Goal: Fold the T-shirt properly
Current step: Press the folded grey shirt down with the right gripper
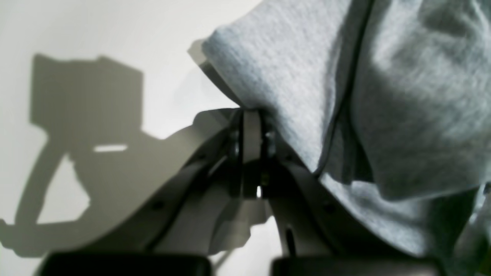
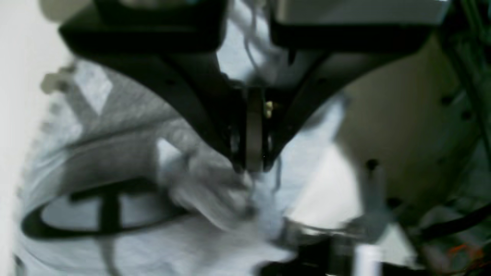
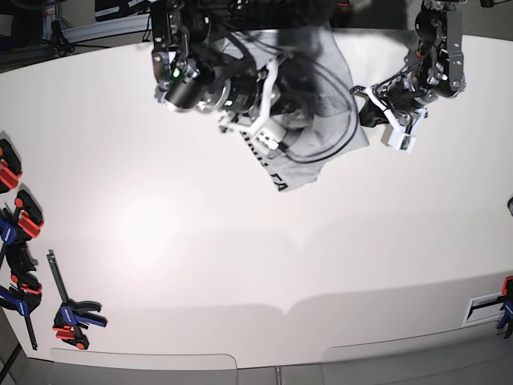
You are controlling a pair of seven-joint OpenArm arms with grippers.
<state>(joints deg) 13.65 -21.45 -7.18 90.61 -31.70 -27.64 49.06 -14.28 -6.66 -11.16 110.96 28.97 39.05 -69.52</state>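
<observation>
At the frame's top, both grippers, left [image 1: 251,115] and right [image 2: 251,166], pinch the shirt [image 3: 321,96], closed, likely to lift and spread it.

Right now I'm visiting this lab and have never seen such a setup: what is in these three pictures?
A two-armed robot works at a white table. One picture looks down from above; the other two come from cameras on the wrists. The left gripper, on the overhead view's right, is shut on an edge of the grey T-shirt. The right gripper is also shut, pinching the shirt near its black lettering. The shirt lies bunched at the far edge between the arms. Clamps rest at the table's left edge.
</observation>
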